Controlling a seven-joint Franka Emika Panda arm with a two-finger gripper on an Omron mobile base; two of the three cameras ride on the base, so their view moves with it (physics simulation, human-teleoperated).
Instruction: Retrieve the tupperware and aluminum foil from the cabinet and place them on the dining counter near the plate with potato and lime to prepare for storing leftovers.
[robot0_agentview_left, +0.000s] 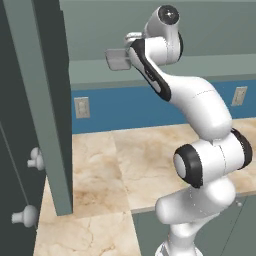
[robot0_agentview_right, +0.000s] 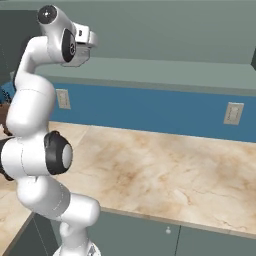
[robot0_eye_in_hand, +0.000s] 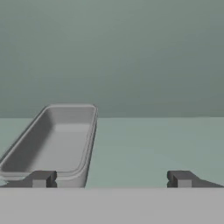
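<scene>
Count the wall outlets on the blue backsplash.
2. One outlet sits at the left, near the open cabinet door; the other outlet is at the right, past the arm. More may be hidden behind the arm or door.

Our arm (robot0_agentview_left: 200, 150) raised high, elbow bent, wrist extended forward at shelf height. Our pincer (robot0_eye_in_hand: 111, 179) level, jaws fully spread, nothing between them.

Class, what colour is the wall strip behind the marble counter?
Blue backsplash, clearest in the right base view.
</scene>
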